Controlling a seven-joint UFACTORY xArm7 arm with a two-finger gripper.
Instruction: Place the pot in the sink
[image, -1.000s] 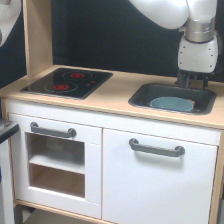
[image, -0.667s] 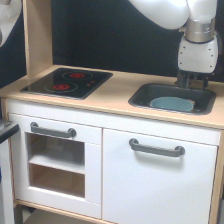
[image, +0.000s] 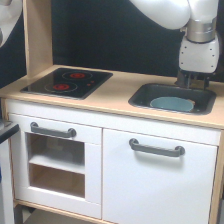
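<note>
Exterior view: small round light blue-grey toy pot (image: 171, 103) sits inside the dark grey rectangular metal sink basin (image: 142, 96), roughly centred left-to-right, toward the basin's front edge. Pot is much narrower than the basin, upright as far as I can tell, with a short side handle poking out on the view's right. Rim band detail is too blurred to confirm.

White xArm arm (image: 170, 12) comes in from the top of frame. Its white wrist housing hangs over the back edge of the sink. Dark gripper (image: 193, 82) is below it, fingertips at the rear rim of the basin, behind and just above the pot. Not gripping the pot: there's visible basin between fingers and pot. Whether the fingers are spread or closed, can't tell; they read as one dark block.

Sink is sunk in the light wood countertop (image: 115, 90). Black two-ring hob (image: 68, 82) with red rings is on the view's left, well apart from the sink. Below: white cabinet door (image: 155, 175) with a grey bar handle, and a white oven front (image: 52, 160) with a grey handle and window.
</note>
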